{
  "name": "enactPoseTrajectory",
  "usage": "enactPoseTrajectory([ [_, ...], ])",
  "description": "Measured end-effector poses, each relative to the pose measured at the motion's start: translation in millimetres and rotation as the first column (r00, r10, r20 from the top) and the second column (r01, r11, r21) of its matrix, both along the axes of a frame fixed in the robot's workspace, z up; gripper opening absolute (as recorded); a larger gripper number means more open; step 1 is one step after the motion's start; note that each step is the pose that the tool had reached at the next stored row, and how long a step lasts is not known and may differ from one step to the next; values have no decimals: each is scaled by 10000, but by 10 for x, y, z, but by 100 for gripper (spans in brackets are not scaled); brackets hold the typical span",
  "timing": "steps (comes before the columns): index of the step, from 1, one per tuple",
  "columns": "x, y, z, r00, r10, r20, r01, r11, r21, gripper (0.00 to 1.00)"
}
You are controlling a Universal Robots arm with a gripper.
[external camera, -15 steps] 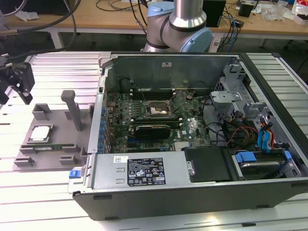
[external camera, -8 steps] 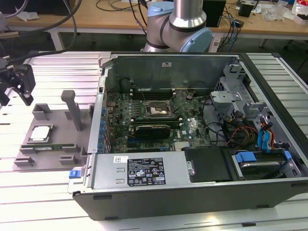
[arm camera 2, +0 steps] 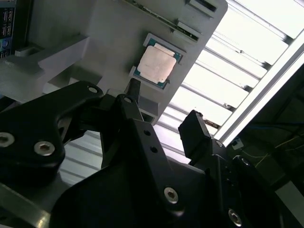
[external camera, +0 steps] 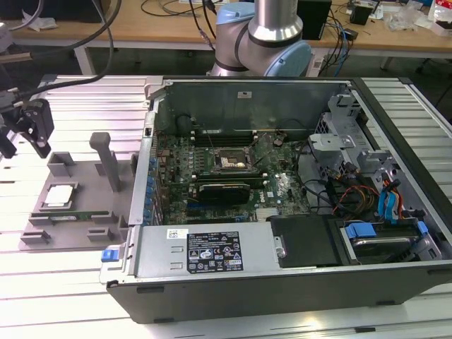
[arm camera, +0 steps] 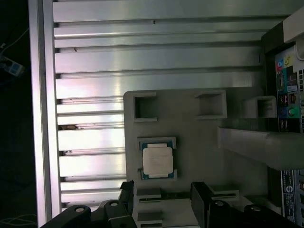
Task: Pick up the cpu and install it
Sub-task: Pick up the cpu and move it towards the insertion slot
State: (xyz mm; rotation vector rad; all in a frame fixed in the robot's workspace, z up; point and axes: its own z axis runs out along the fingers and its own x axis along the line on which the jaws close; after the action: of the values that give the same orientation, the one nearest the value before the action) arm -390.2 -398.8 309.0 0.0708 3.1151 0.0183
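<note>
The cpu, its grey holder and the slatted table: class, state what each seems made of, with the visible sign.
The cpu: metal top, pale satin sheen, on a greenish board edge. The grey holder: probably plastic, matt, uniform grey, blocky pockets. The slatted table: likely aluminium, bright brushed glare along its slats.

The arm [external camera: 272, 32] shows a silver tube and a pale blue joint at the top middle of the exterior view. Its black gripper [external camera: 25, 145] hangs at that view's far left, pointing downward. In both wrist views the gripper [arm camera 2: 164, 109] [arm camera: 161, 190] has its two dark fingers [arm camera 2: 192, 128] partly open, with black linkage plates [arm camera 2: 142, 142] and bolt heads behind them.
</note>
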Motion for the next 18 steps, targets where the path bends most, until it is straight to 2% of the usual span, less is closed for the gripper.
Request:
enactPoseTrajectory([
  [7, 0, 0, -44, 10000, 0, 0, 0, 10000, 0, 60],
  [12, 0, 0, -111, 10000, 0, 0, 0, 10000, 0, 60],
  [18, 0, 0, -145, 10000, 0, -2, 0, 10000, -1, 60],
])
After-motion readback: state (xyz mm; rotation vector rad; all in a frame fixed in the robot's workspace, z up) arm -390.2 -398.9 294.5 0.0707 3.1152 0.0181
